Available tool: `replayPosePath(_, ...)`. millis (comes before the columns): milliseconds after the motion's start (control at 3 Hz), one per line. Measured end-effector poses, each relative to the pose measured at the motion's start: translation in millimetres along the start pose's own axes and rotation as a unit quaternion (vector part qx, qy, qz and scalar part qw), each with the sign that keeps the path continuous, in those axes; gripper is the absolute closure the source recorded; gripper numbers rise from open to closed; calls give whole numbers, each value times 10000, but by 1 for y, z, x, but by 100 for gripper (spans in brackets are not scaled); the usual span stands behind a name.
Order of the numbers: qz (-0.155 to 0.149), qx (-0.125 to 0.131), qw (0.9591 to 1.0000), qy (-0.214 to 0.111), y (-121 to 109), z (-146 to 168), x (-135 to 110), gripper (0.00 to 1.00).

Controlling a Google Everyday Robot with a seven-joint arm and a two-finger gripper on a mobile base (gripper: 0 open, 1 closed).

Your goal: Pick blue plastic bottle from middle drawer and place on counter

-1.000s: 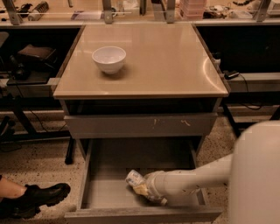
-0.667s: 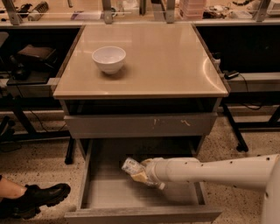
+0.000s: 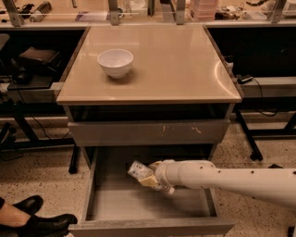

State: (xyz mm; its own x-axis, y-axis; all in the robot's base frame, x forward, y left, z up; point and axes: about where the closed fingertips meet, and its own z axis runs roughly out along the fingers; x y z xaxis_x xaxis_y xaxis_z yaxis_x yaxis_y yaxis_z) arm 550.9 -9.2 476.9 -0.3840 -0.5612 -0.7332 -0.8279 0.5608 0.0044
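The blue plastic bottle [image 3: 138, 170], a small clear bottle with a pale patterned label, is held tilted above the grey floor of the open middle drawer [image 3: 115, 203]. My gripper [image 3: 149, 178], at the end of the white arm reaching in from the right, is shut on the bottle's lower end inside the drawer. The bottle's top points up and to the left. The beige counter [image 3: 175, 60] is above, on the grey cabinet.
A white bowl [image 3: 115, 61] stands on the counter's left part. A shallower shut drawer front with pale scratch marks [image 3: 148, 132] overhangs the open drawer. A person's black shoe [image 3: 32, 221] is at the bottom left. A cluttered bench [image 3: 138, 9] runs behind.
The arm has stretched out and drawn up and left, and the bottle has risen off the drawer floor with the gripper.
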Motion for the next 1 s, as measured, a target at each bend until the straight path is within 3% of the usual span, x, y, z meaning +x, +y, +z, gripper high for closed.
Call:
replayPosePath(333, -30, 268, 9996, -33, -5, -40, -17, 100)
replayPosePath(667, -92, 798, 9967, -96, -12, -117, -50, 100)
replayPosePath(1000, -312, 1129, 9930, -153, -23, -150, -73, 100)
